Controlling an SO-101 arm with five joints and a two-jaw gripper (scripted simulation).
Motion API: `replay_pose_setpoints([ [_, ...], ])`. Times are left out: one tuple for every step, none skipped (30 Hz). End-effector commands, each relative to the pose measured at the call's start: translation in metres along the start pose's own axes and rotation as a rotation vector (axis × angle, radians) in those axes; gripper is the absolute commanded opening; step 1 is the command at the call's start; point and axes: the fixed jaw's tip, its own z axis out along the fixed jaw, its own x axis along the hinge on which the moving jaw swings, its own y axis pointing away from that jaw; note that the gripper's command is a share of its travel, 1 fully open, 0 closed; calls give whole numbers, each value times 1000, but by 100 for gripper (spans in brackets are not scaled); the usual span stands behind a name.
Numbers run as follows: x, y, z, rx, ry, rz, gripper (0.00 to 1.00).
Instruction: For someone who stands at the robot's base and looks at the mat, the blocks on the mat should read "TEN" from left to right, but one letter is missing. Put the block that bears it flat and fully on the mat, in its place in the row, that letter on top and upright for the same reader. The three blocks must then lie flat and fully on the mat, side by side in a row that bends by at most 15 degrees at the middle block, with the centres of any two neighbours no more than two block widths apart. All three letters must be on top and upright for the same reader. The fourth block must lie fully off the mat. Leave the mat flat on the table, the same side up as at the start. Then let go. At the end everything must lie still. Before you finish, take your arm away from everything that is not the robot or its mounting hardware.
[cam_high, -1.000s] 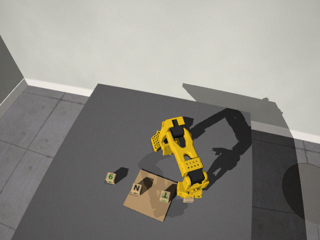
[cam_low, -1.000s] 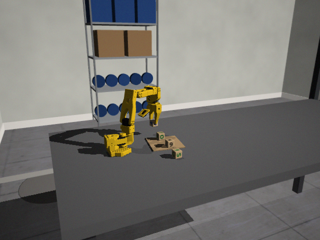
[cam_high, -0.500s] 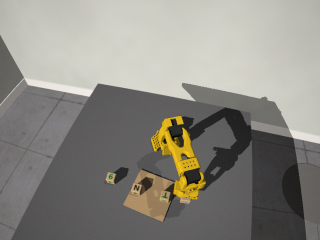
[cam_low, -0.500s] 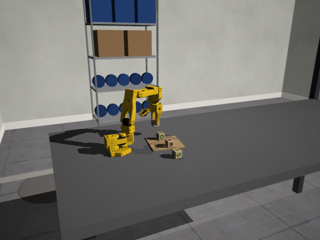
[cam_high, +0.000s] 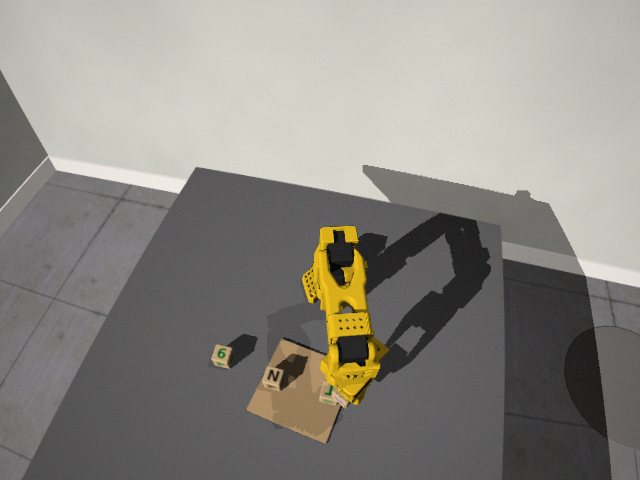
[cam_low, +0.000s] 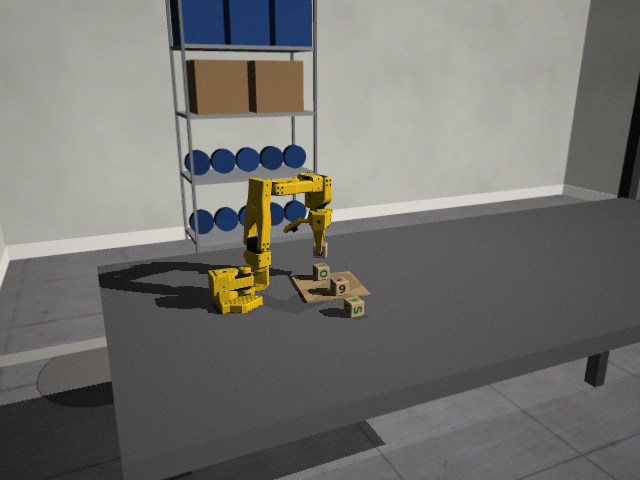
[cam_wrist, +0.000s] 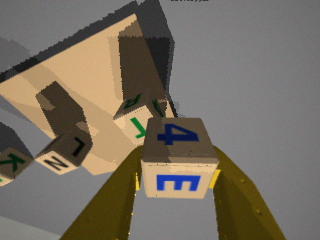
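Observation:
My gripper (cam_high: 347, 393) (cam_low: 320, 248) (cam_wrist: 177, 172) is shut on a wooden block (cam_high: 340, 399) (cam_low: 320, 253) (cam_wrist: 179, 160) that shows a blue 4 and a blue E in the wrist view. It holds the block in the air, right beside the T block (cam_high: 328, 393) (cam_low: 321, 271) (cam_wrist: 137, 122) at the edge of the tan mat (cam_high: 294, 413) (cam_low: 359, 288) (cam_wrist: 75, 75). The N block (cam_high: 272, 377) (cam_low: 339, 285) (cam_wrist: 65, 152) lies flat on the mat, with a gap between it and the T block. A fourth block (cam_high: 221, 355) (cam_low: 354, 307) (cam_wrist: 10, 165) with a green 6 on top lies on the table off the mat.
The arm's yellow base (cam_low: 235, 291) stands on the grey table (cam_high: 180, 289) behind the mat. A metal shelf (cam_low: 242, 113) with boxes and blue balls stands beyond the table.

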Motion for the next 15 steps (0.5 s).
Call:
replay_pose_setpoints([
  [10,3,-16,84,70,165,0],
  [10,3,-16,84,70,165,0],
  [12,6,-16,85,68,221,0],
  [13,9,-16,86,67,276,0],
  [14,13,-15,87,66,331,0],
  [15,16,-15,88,65,385,0],
  [16,19,-15,89,64,438,0],
  [17,22,-14,90,63,491,0],
  [18,25,-14,91,62,541,0],
  [18,27,-14,92,61,590,0],
  [19,30,-14,93,60,637,0],
  [19,32,-13,94,59,682,0],
  [20,35,-13,94,58,725,0],
  [20,37,-13,95,58,766,0],
  [21,39,-12,96,57,804,0],
])
